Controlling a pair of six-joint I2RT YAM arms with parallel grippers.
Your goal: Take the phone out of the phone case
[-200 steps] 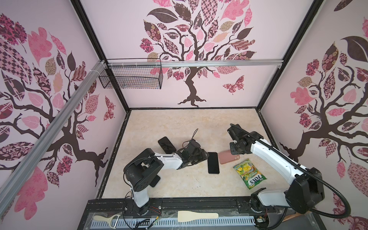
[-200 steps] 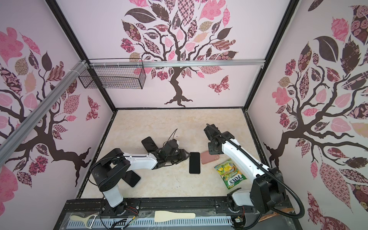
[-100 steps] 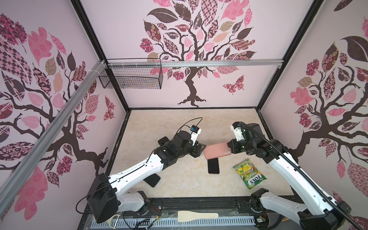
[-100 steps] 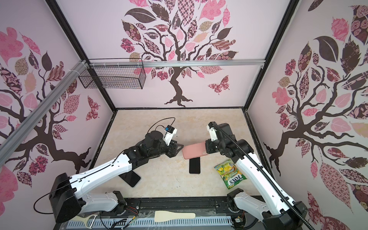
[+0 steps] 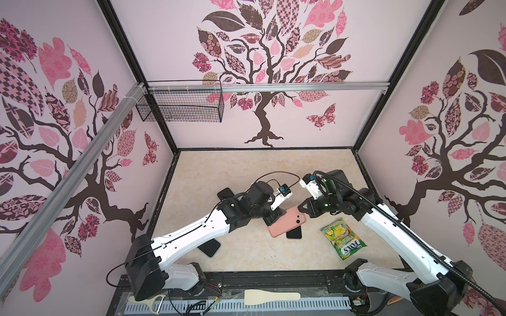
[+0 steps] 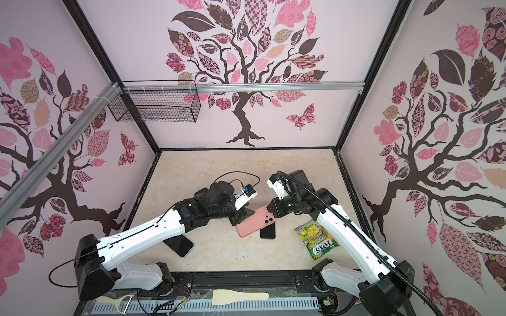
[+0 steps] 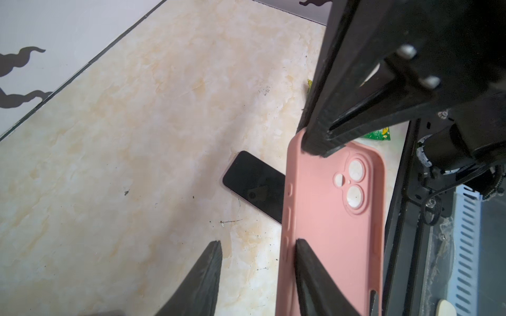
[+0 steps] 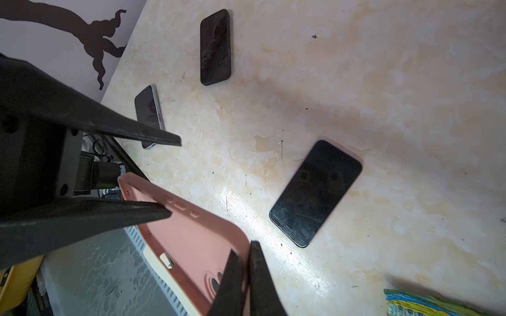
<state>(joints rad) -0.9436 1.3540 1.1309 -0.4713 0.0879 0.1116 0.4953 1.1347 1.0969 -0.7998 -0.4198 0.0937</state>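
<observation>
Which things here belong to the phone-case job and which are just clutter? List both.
Job: pink silicone phone case, pink-edged black phone beneath it, right pincer, left pincer.
Clutter: white-edged dark phone, all-black phone, green sweet packet, wooden spatula, white peeler, black wire basket.

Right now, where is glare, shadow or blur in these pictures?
Right wrist view: bright glare on the table beside the dark phone, a broad soft shadow further off. Left wrist view: the near fingers blurred, the pink case sharp. In both top views: even light, walls splayed by the wide lens.
</observation>
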